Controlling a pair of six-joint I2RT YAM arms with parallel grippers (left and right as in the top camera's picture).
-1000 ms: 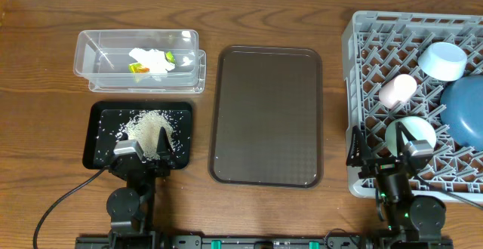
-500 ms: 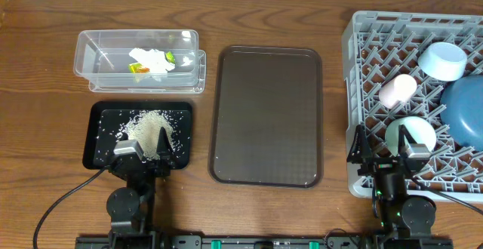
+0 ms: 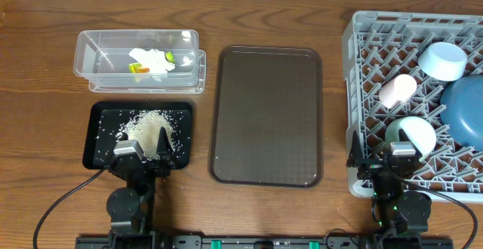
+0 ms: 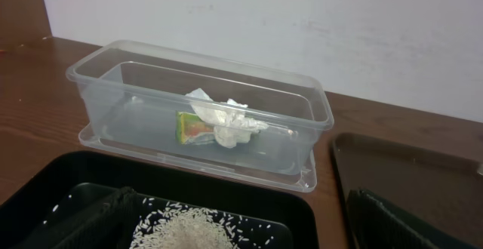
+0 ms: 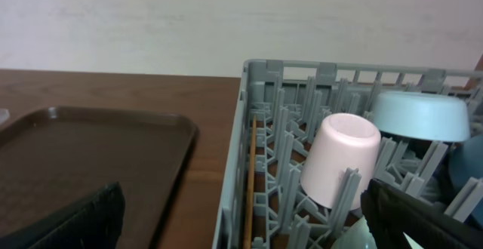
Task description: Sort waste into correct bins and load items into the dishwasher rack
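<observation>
Brown wood runs under everything. The left gripper (image 3: 146,148) hangs spread and empty. Just ahead of it the black tray (image 3: 102,139) holds the rice (image 3: 151,124), and beyond that the clear tub (image 3: 90,53) holds the tissue (image 3: 151,56) and wrapper (image 3: 137,69). The right gripper (image 3: 377,155), equally spread and empty, sits at the near corner of the rack (image 3: 362,53). The mint bowl (image 3: 415,130) is just ahead, with the pink cup (image 3: 398,90), light blue bowl (image 3: 443,60) and dark blue bowl (image 3: 466,109) farther in. Sorting looks finished, so any retreat should lift clear of the tray lip and rack rim first.
</observation>
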